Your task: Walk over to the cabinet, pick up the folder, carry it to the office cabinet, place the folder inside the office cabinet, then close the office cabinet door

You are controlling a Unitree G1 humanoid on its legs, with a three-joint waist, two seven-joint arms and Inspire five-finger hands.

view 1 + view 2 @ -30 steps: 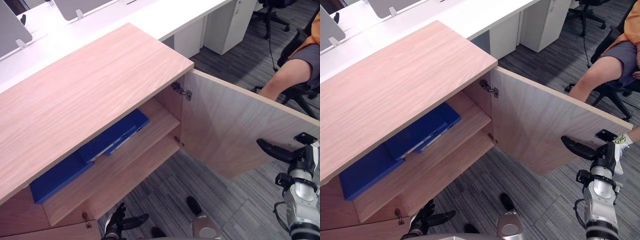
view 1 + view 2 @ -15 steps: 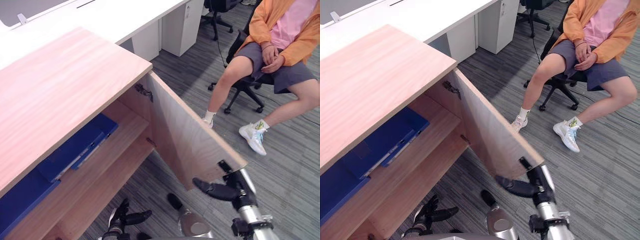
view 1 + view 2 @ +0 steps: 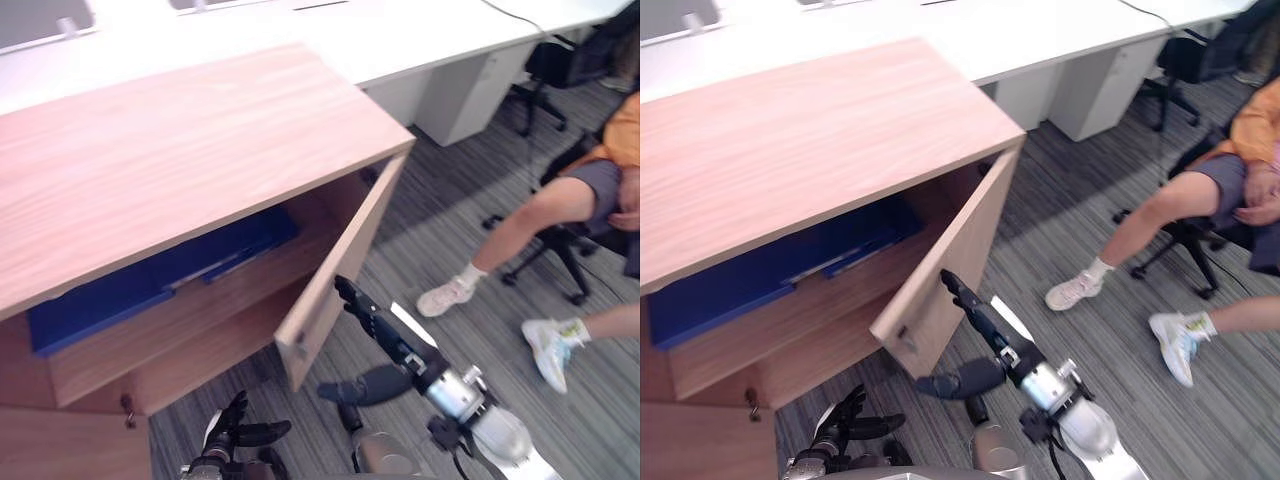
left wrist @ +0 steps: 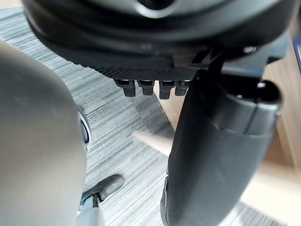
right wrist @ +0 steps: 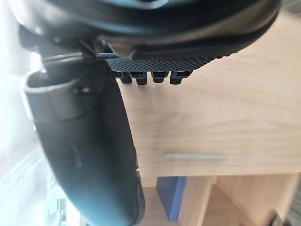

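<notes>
Low at the left, the left hand hangs beside the robot's leg with its fingers loosely spread, holding nothing, much as it did half a second ago. Above it the blue folder lies flat on the upper shelf inside the office cabinet, where it already lay, its long edge running along the shelf's front edge; whether it overhangs cannot be told. The whole view has shifted, so the camera has moved, but the door has moved as well: earlier it stood wide open, about square to the cabinet front, and now it is swung partway in, leaving a narrowing wedge of opening between its inner face and the shelves. Its free edge, with the small handle, stands well out from the cabinet's front. The right hand, which earlier sat by the door's free edge, now reaches in from the right with fingers straight and thumb spread below, gripping nothing, the fingertips at the door's outer face and seemingly touching it. Right of the arm a broad stretch of carpet separates the door from a seated person on a chair, whose shoes rest well apart from the door. A white desk runs behind the cabinet.
</notes>
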